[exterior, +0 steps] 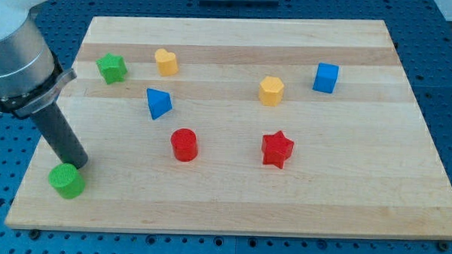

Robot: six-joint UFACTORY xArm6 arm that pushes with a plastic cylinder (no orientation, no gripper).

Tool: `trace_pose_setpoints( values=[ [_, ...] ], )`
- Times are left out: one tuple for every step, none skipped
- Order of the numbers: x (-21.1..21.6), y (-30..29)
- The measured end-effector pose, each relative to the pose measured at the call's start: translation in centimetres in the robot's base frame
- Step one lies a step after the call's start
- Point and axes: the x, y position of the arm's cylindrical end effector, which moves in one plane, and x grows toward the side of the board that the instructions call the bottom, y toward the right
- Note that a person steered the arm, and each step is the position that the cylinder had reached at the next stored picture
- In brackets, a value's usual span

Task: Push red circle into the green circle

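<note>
- My tip (78, 165) has no jaws to tell of; it sits just beside the green circle (66, 181), far left
- Red circle (185, 144) lies well right, so I judge I must get round to its right side

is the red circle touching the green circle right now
No, the red circle sits apart from the green circle, with bare board between them; my tip is beside the green one.
</note>
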Motion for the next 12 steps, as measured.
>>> trace_pose_setpoints(
  values=[
    [-3.2, 1.3],
    [-5.9, 7.9],
    [-5.9, 16.6],
    [-5.7, 21.3],
    [-2.2, 19.2],
    [1.9, 14.4],
    [1.9, 14.5],
    [-0.2, 21.0],
    [-3.9, 22.7],
    [-3.4, 16.5],
    [-0.7, 9.9],
    [1.2, 8.7]
  ],
)
